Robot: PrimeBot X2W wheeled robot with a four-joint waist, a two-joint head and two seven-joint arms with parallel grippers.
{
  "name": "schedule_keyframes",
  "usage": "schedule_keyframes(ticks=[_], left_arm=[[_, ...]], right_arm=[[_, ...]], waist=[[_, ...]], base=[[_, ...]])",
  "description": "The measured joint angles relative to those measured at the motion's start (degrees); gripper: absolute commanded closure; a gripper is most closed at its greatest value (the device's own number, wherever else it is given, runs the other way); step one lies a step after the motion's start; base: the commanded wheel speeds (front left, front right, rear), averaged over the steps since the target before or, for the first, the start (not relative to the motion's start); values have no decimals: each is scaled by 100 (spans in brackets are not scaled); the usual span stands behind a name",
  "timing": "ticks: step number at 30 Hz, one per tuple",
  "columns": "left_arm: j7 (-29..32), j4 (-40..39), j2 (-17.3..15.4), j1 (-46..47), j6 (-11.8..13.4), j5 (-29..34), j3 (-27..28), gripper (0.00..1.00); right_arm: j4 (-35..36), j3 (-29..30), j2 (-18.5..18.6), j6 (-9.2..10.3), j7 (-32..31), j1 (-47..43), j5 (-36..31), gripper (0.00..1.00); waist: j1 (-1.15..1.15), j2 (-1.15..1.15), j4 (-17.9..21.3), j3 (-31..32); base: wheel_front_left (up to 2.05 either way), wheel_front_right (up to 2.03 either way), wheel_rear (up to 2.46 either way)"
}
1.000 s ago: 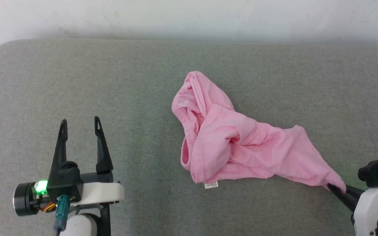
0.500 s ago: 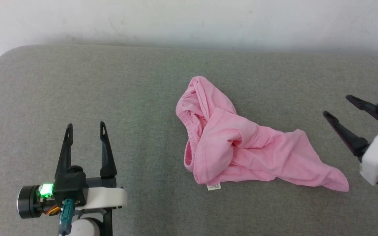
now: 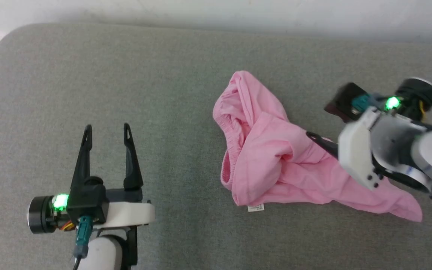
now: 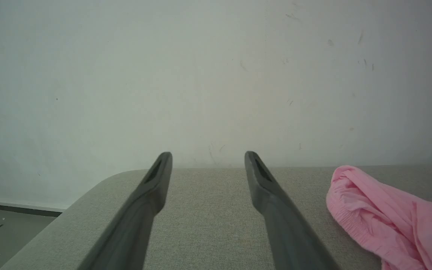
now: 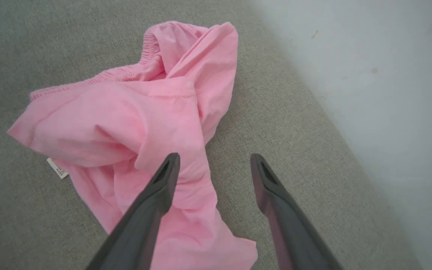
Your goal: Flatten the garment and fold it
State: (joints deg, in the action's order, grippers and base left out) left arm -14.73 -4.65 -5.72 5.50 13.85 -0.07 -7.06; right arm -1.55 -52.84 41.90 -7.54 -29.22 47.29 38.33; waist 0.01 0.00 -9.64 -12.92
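Pink and crumpled, the garment (image 3: 276,161) is lying bunched right of centre on the grey cushion (image 3: 126,75) — so the right gripper (image 5: 215,156) is hovering over its folds, spread wide and empty, likely seeking an edge, while the left gripper (image 3: 107,126) is waiting lower left, likewise spread.

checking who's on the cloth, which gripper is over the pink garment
The right gripper: its open fingers are poised over the garment, while the left gripper stands apart over bare grey cushion.
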Motion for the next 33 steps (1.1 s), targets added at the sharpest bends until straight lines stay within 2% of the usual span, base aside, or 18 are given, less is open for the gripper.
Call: schedule_keyframes(ticks=[4,10,11,12,15,17,21,24,27,30,33], left_arm=[[0,0,40,173,8,-20,-67,0],[0,18,118,370,15,-45,-153,0],[0,19,132,381,20,-45,-155,0],[0,21,144,382,34,-47,-152,0],[0,30,152,379,49,-54,-91,0],[0,41,153,376,56,-53,-60,0],[0,40,148,363,56,-53,-26,0],[0,34,153,373,44,-52,-40,0],[0,24,152,382,30,-52,-57,0],[0,30,154,428,-13,-49,-98,0],[0,44,154,451,-19,-36,-118,0]], right_arm=[[-723,-869,-307,0,-246,723,236,0],[-1628,-1778,-650,0,-36,1118,634,1],[-1690,-1840,-670,0,81,1121,680,66],[-1748,-1880,-687,-1,243,1132,710,100],[-1830,-1940,-712,-1,820,1224,876,100],[-1915,-1772,-676,-1,1287,1239,1146,100],[-2242,-1378,-394,-2,1906,1262,1602,100],[-2770,-1055,-158,-1,2121,1215,2012,100],[-3507,-931,-65,-1,2242,1178,2061,100],[-4166,-861,-146,0,2270,962,2141,100],[-4474,-858,-335,1,2377,822,2203,100]], waist=[[1,0,-89,-241],[1,0,-290,-540],[1,0,-328,-571],[1,0,-362,-598],[2,0,-400,-647],[1,0,-385,-628],[-1,0,-275,-575],[-1,0,-206,-579],[0,0,-184,-645],[0,0,-178,-716],[0,0,-155,-749]], base=[[0,0,0],[0,0,0],[0,0,0],[0,0,0],[0,0,0],[0,0,0],[0,0,0],[0,0,0],[0,0,0],[0,0,0],[0,0,0]])
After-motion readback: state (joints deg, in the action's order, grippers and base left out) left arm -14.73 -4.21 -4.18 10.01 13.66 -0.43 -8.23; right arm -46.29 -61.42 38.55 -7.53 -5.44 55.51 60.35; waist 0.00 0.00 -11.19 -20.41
